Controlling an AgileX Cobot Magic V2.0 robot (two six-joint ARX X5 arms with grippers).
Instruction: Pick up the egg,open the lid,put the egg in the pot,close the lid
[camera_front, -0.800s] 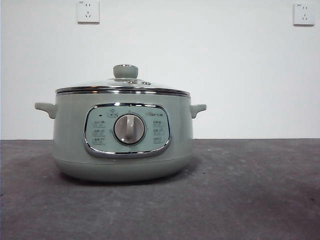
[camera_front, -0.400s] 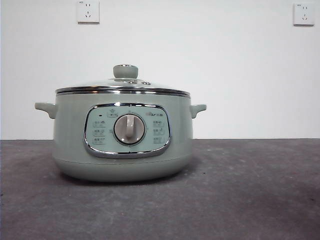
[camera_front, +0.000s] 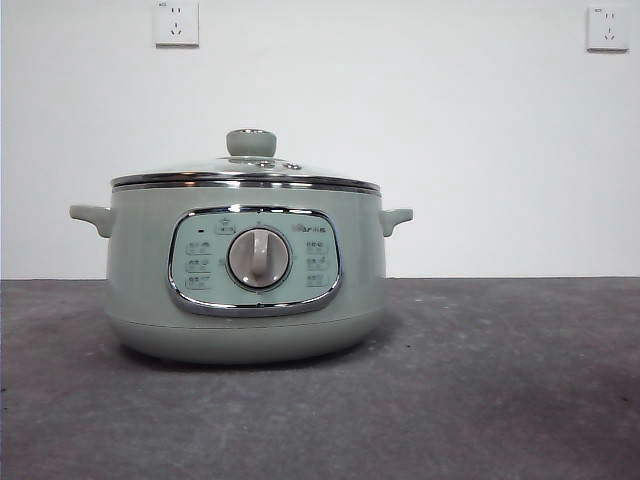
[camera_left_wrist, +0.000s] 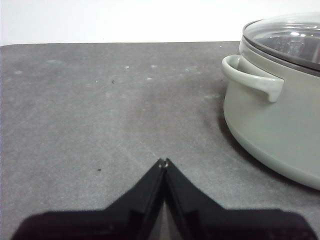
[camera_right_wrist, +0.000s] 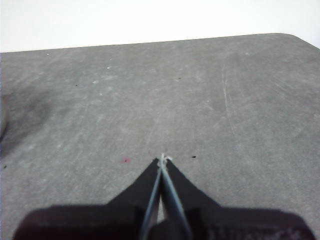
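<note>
The pale sage-green pot (camera_front: 245, 280) stands on the dark grey table, left of centre in the front view. The glass lid (camera_front: 246, 172) with its green knob (camera_front: 250, 142) sits shut on the pot. The pot's side and one handle also show in the left wrist view (camera_left_wrist: 270, 115). My left gripper (camera_left_wrist: 163, 163) is shut and empty above bare table beside the pot. My right gripper (camera_right_wrist: 162, 160) is shut and empty above bare table. No egg shows in any view. Neither arm shows in the front view.
The dark grey table (camera_front: 480, 380) stretches wide to the right of the pot. A white wall with two sockets (camera_front: 176, 22) stands behind. The table's far edge and rounded corner (camera_right_wrist: 290, 36) show in the right wrist view.
</note>
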